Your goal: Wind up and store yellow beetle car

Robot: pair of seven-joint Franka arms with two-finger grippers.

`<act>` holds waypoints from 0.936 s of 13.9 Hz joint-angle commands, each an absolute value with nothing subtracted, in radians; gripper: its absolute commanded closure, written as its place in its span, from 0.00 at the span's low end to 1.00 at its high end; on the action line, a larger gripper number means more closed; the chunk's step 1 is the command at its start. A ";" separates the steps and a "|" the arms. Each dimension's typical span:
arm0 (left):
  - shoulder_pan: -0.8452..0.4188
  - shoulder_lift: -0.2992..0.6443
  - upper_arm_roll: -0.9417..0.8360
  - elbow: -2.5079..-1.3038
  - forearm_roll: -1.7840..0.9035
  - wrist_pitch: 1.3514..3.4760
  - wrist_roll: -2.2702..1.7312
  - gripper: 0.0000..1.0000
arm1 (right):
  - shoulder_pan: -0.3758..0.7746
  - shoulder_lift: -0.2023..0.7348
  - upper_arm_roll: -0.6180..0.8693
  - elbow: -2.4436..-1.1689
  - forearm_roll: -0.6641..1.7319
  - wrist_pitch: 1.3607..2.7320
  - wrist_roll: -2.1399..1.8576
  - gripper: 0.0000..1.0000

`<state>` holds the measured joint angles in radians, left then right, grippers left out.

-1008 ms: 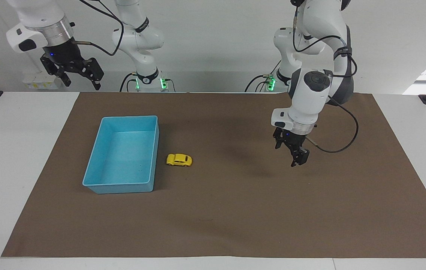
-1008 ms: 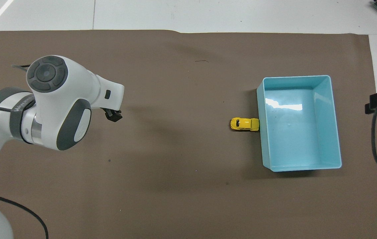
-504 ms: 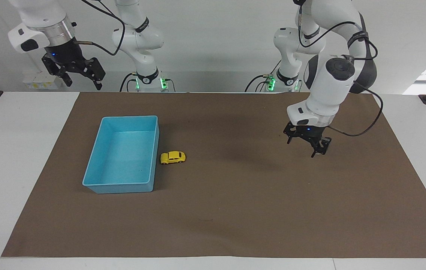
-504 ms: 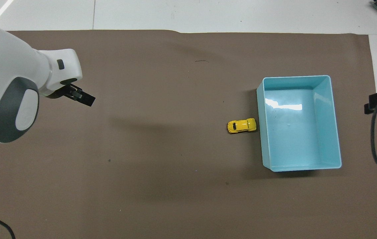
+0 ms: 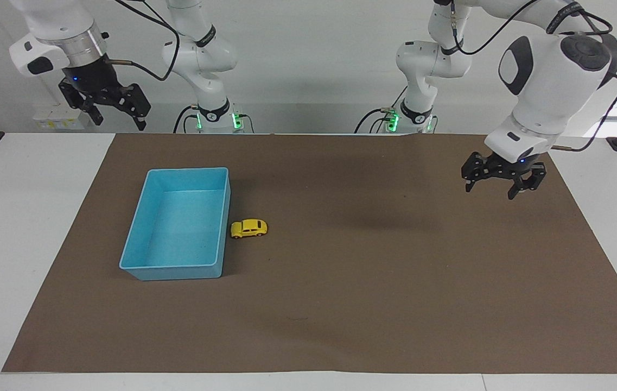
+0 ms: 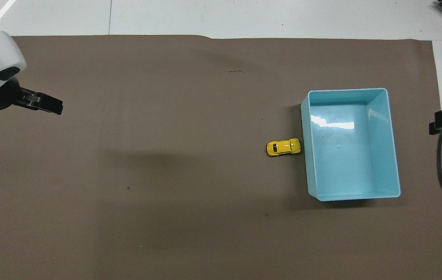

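Sitting on all four wheels on the brown mat (image 5: pixel 341 304), the yellow beetle car (image 5: pixel 249 228) is parked right up against the outside of the long wall of the light-blue bin (image 5: pixel 140 270), the wall that faces the left arm's end of the table. From the facing view the car's nose looks like it touches the wall or is just shy of it, honestly can't tell which. In the overhead view the car (image 6: pixel 283 147) lies crosswise to that wall, about halfway along it, and the bin (image 6: pixel 395 155) has nothing in it, just a bit of glare on the floor. So the car is out on the mat, not stored. Nobody is holding it either. The left gripper (image 5: pixel 502 182) hangs in the air over the mat near the left arm's end of the table, well apart from the car, fingers spread and nothing between them; from overhead it (image 6: pixel 46 105) pokes in at the edge of the view. The right gripper (image 5: pixel 114 110) is up high toward the right arm's end of the table, also well away from the car and bin, fingers apart and empty, that arm just waiting.
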<state>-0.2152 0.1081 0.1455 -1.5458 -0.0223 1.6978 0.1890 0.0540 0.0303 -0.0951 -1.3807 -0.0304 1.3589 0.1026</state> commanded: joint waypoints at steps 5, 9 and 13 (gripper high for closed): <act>-0.163 -0.003 0.132 -1.548 -0.037 1.580 0.147 0.00 | 0.041 -0.018 -0.091 -1.410 -0.029 1.244 0.075 0.00; -0.166 -0.046 0.121 -1.545 -0.029 1.528 0.015 0.00 | 0.044 -0.028 -0.080 -1.410 -0.028 1.232 0.054 0.00; -0.161 -0.074 0.126 -1.559 -0.032 1.502 0.012 0.00 | 0.046 -0.038 -0.081 -1.417 -0.029 1.204 -0.041 0.00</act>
